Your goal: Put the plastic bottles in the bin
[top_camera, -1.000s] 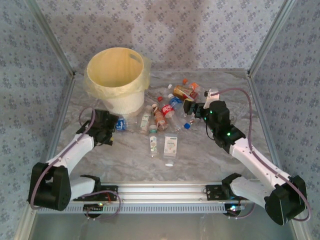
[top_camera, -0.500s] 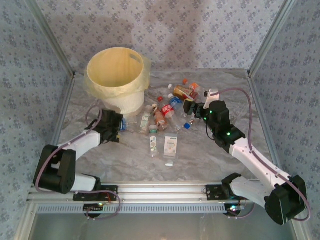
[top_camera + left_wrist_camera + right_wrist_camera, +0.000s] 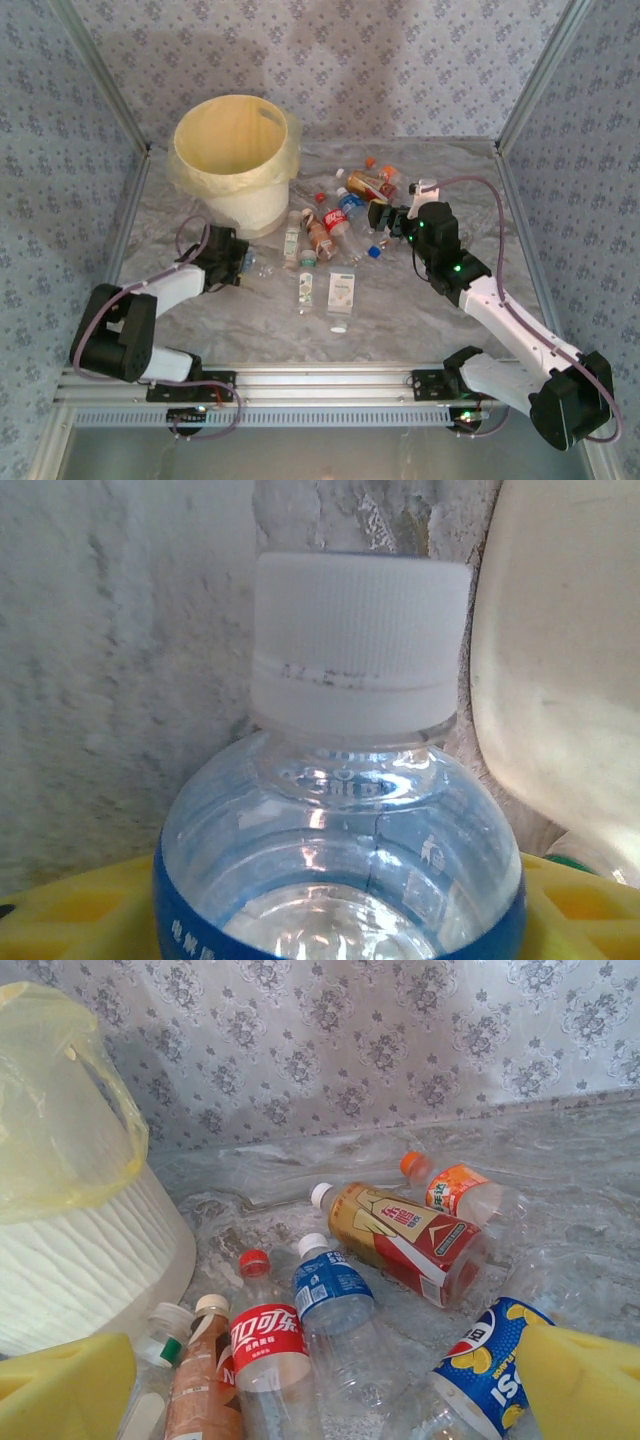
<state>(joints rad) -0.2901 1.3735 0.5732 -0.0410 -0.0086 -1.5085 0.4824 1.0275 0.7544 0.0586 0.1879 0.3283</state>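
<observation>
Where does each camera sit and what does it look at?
Top external: high behind the arms, looking down at the table; left tool and right tool show.
Left wrist: on the left arm, close against a blue-labelled bottle; yellow fingers at the bottom.
Right wrist: on the right arm, facing the back wall over the bottles; yellow fingers in both lower corners.
Shared: top and right wrist both show the bin and the red cola bottle.

White Chinese Coca-Cola lettering stands on the red-label bottle (image 3: 265, 1338). The blue-and-yellow bottle (image 3: 487, 1372) shows "PSI", probably Pepsi. The Chinese characters on the gold bottle (image 3: 400, 1228) and the blue-band bottle (image 3: 340, 860) are too small to read.
</observation>
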